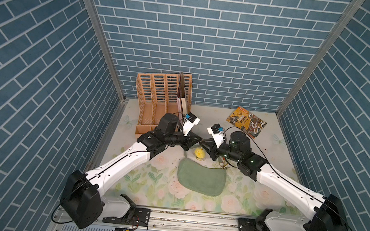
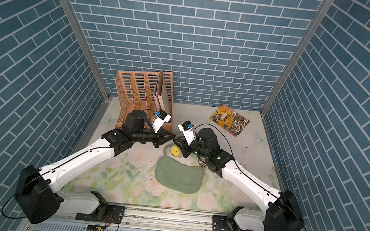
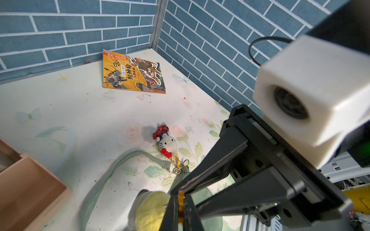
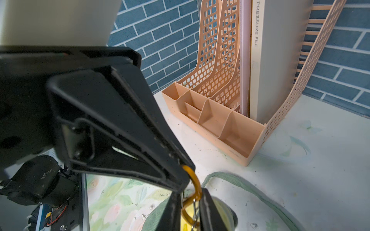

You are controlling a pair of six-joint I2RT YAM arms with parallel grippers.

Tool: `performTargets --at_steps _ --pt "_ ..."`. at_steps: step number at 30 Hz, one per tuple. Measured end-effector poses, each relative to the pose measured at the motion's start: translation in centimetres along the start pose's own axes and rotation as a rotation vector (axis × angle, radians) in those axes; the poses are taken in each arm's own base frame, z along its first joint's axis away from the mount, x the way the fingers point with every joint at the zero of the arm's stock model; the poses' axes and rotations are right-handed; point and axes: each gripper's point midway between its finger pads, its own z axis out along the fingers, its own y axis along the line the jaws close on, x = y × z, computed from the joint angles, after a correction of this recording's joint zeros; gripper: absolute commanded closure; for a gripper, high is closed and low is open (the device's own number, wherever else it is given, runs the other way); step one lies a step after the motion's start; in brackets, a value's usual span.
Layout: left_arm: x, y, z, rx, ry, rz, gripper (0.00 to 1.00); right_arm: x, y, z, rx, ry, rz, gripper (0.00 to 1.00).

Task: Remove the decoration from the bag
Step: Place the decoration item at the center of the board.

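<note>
Bag [image 1: 201, 180] comes nearest: soft and sage green, it lies flat on the flowered table [image 1: 143, 186], on the front half, between my left arm [image 1: 122, 163] and my right arm [image 1: 284, 181]. Its thin strap [image 3: 104, 180] leaves the far side, loops out toward the rack and comes round to a bunch of gold clasps [image 3: 177, 170] at the bag's corner, beside my right arm. A little white cat toy [image 3: 167, 140] in a red tartan outfit lies on the table just past those clasps, joined to them by a clip. Beyond the bag my two grippers meet tip to tip. My left gripper [image 3: 180, 200] has its jaws pressed together on an orange ring [image 4: 195, 181], and my right gripper [image 4: 183, 178] has the same ring between its jaws from the opposite side, jaws part open. Directly beneath the tips is a yellow plush toy [image 1: 199, 154], just beyond the bag's far edge; I cannot tell whether it rests on the table or hangs from the ring. Farther back on my left an orange file rack [image 1: 157, 99] stands against the brick wall [image 1: 210, 41], with a cream folder [image 4: 276, 60] upright in its end slot. At the far right a picture book [image 1: 246, 121] lies flat, well apart from everything else.
</note>
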Motion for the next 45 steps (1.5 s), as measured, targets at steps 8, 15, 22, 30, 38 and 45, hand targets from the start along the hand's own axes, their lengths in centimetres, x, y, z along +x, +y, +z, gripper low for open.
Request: performTargets --at_steps 8,15,22,30,38,45 --pt "0.0 0.0 0.0 0.001 0.001 0.000 0.98 -0.1 0.0 0.1 -0.001 0.002 -0.003 0.72" --pt "0.0 -0.3 0.0 0.015 0.001 0.013 0.99 -0.4 0.1 0.1 -0.006 0.002 -0.003 0.70" --pt "-0.1 -0.3 -0.1 0.016 -0.002 0.033 1.00 -0.6 0.3 0.1 -0.016 0.004 0.001 0.63" --pt "-0.1 -0.2 -0.5 0.008 -0.010 0.040 1.00 -1.0 0.5 -0.1 -0.016 -0.001 -0.002 0.53" --pt "-0.2 -0.4 -1.1 0.007 -0.022 0.056 1.00 -1.4 0.6 -0.4 -0.024 -0.013 0.006 0.47" --pt "1.1 0.4 -1.1 -0.014 -0.004 0.041 1.00 -3.3 0.4 -1.5 -0.063 -0.073 0.066 0.40"
